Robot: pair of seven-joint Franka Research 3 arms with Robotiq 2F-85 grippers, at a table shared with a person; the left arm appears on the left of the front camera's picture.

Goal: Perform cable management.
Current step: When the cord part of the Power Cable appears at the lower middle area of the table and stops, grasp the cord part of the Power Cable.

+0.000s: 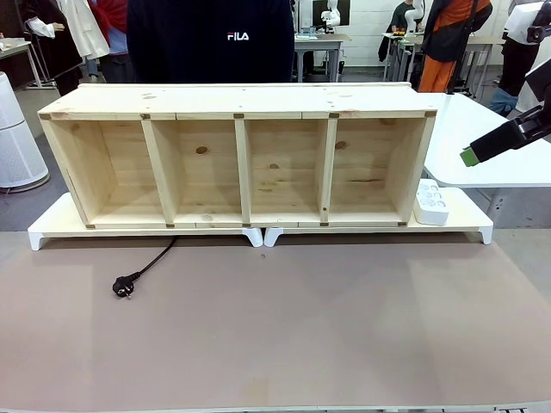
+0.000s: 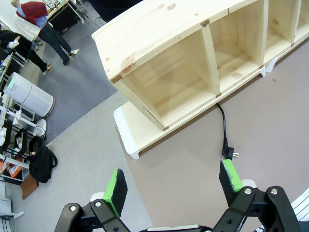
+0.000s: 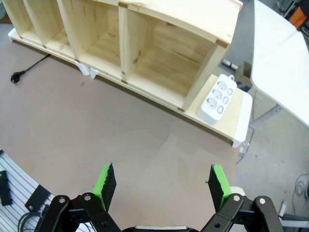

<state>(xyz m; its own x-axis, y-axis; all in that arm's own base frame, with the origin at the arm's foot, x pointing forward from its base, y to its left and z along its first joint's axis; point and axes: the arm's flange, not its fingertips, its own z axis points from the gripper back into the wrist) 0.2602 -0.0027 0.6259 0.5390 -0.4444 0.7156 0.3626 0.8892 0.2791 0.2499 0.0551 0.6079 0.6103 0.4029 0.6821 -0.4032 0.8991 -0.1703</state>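
My left claw is black. Its two fingers are built of flat angular links, with round silver pins at the joints. Each finger is faced with bright green pads. My right claw is the same make, with black linkage, silver pins and green pads. From the front, its dark finger ends in a small green tip.

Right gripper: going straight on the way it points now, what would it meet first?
Most likely the bare brown table surface, just in front of the pale wooden shelf; nothing lies between it and the open right gripper. Depth is hard to judge.
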